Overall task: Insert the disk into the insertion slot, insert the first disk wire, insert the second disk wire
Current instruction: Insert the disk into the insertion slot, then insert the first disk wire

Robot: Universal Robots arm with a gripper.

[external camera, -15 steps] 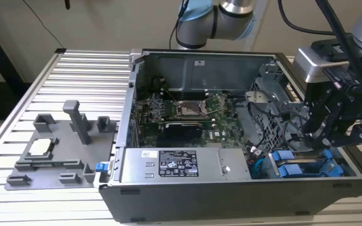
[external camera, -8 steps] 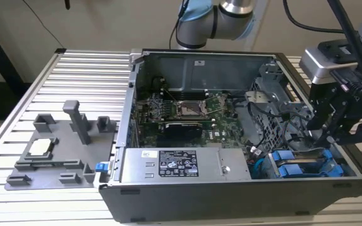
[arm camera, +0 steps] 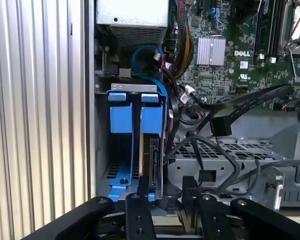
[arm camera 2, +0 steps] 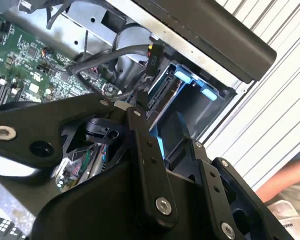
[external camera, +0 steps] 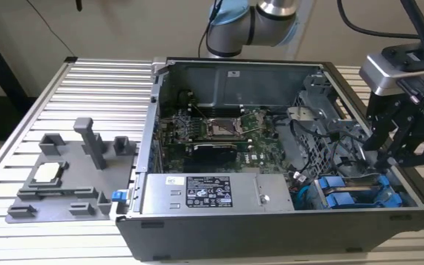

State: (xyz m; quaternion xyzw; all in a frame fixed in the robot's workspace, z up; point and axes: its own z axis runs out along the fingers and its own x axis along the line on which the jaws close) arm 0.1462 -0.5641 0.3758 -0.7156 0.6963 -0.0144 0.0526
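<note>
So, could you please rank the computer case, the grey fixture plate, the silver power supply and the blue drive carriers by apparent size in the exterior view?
1. computer case
2. grey fixture plate
3. silver power supply
4. blue drive carriers, partly hidden in their bay

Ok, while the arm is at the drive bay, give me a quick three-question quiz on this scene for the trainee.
1. True or false: the computer case is closed up.
2. The drive carriers near the end effector are: A red, B blue, C green.
3. What sits on the table at the exterior view's left of the case?
Key: 1 false, it lies open; 2 B; 3 a grey fixture.
</note>
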